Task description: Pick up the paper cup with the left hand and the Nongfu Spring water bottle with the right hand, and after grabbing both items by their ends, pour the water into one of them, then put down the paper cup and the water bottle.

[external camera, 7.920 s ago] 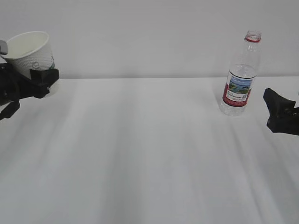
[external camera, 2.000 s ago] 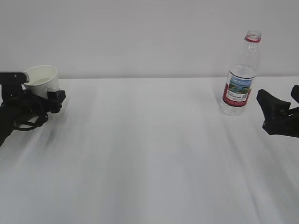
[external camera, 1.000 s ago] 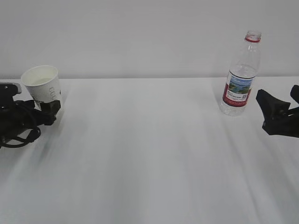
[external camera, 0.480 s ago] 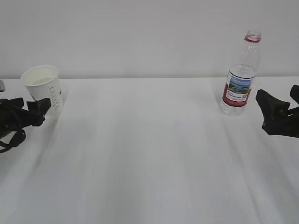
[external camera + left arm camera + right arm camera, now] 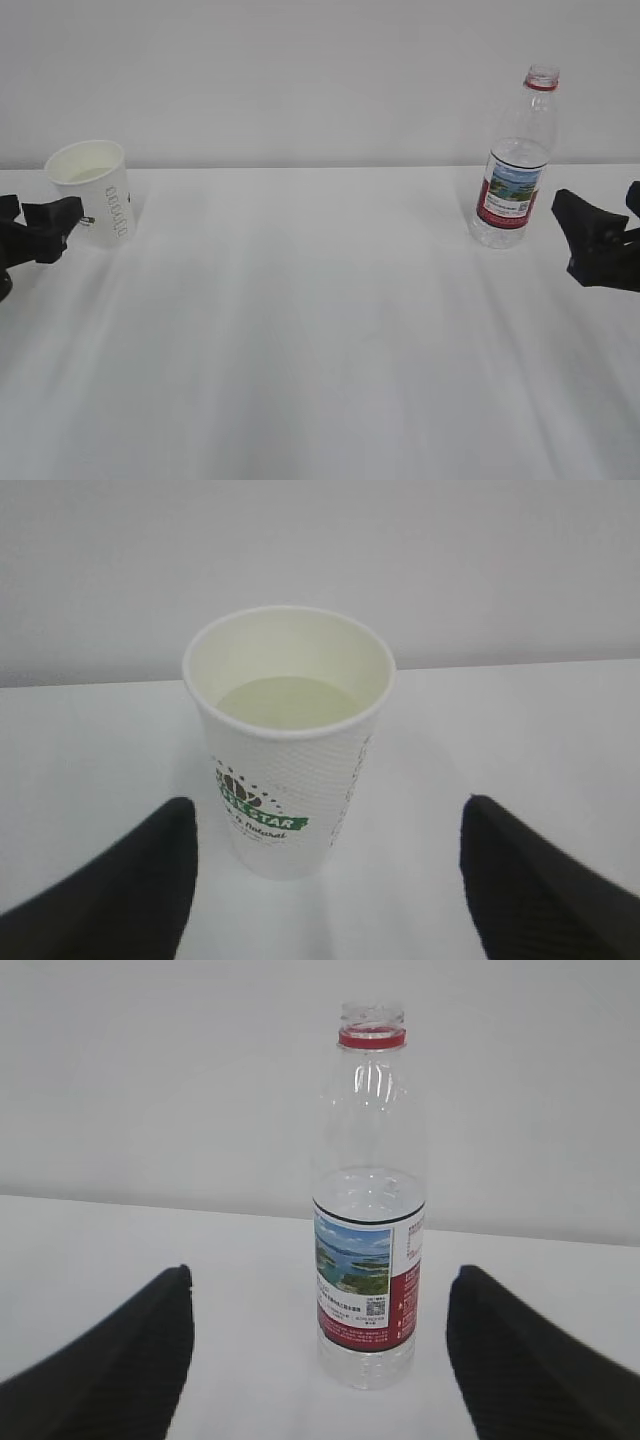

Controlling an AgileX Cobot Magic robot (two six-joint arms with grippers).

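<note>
At the far left edge of the exterior view, the left hand (image 5: 30,228) is mostly cut off by the frame; only its dark fingers (image 5: 55,215) show, spread wide and grasping nothing. Their tips sit just beside the paper cup (image 5: 93,190), and no contact can be made out. The wrist camera shows the cup (image 5: 290,735) standing upright on the white desk (image 5: 320,330), centred ahead of the two parted fingers (image 5: 115,890), clear of both. A pale pool of water (image 5: 288,702) lies inside it. The green print on its side is partly readable, the rest too small.

Far across the desk to the right, the Nongfu Spring water bottle (image 5: 516,160) stands upright and uncapped, with water filling its lower part. The right hand (image 5: 600,240) sits just right of it, partly cropped by the frame, fingers (image 5: 580,215) released and wide. From its wrist view the bottle (image 5: 368,1200) stands ahead of the spread fingers (image 5: 110,1375), touching neither.
</note>
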